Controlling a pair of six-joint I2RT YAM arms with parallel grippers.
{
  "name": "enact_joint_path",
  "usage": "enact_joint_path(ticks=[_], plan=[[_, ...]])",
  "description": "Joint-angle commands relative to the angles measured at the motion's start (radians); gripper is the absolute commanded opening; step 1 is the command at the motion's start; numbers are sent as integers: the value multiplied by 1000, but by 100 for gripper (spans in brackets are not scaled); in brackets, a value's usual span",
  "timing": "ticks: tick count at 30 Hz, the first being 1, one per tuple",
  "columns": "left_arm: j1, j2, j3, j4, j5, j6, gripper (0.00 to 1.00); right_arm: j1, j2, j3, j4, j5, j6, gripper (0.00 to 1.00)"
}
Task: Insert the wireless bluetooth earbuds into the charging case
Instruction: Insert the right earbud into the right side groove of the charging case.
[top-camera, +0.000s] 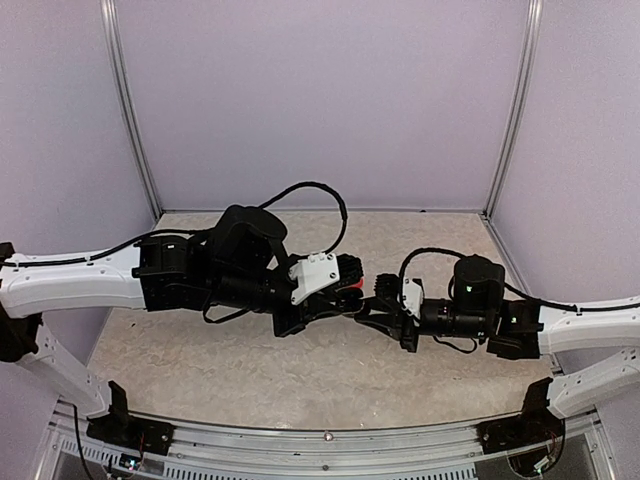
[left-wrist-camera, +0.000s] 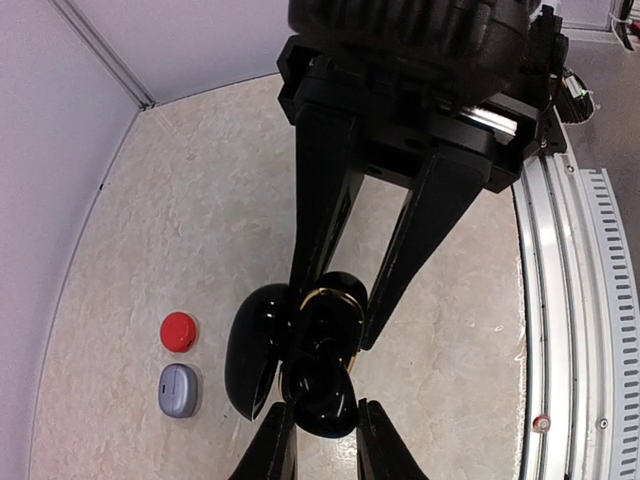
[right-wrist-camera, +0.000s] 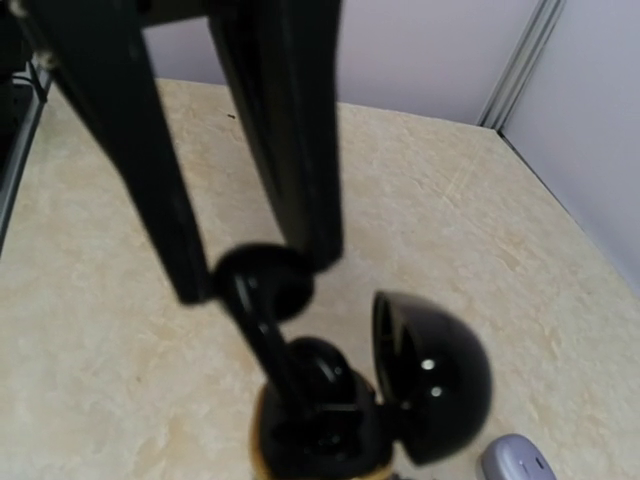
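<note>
Close by black case (left-wrist-camera: 318, 395): red case (left-wrist-camera: 178, 331)

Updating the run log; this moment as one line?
left end effector: holds black earbud, stem at case | right end effector: holds open black case

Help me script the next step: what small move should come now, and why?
Probably ease the left gripper toward the case: it pinches the black earbud, its stem pointing into the open black case that the right gripper holds.
</note>
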Motion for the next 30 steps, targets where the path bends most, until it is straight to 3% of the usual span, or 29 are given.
enact_joint_path(ticks=[1,30], plan=[[-8,15,38,17,-6,-6,22,18,-4,29,0,8,-11,0],[-17,65,86,-3,7,20,21,40,5,38,-11,10,-27,0]])
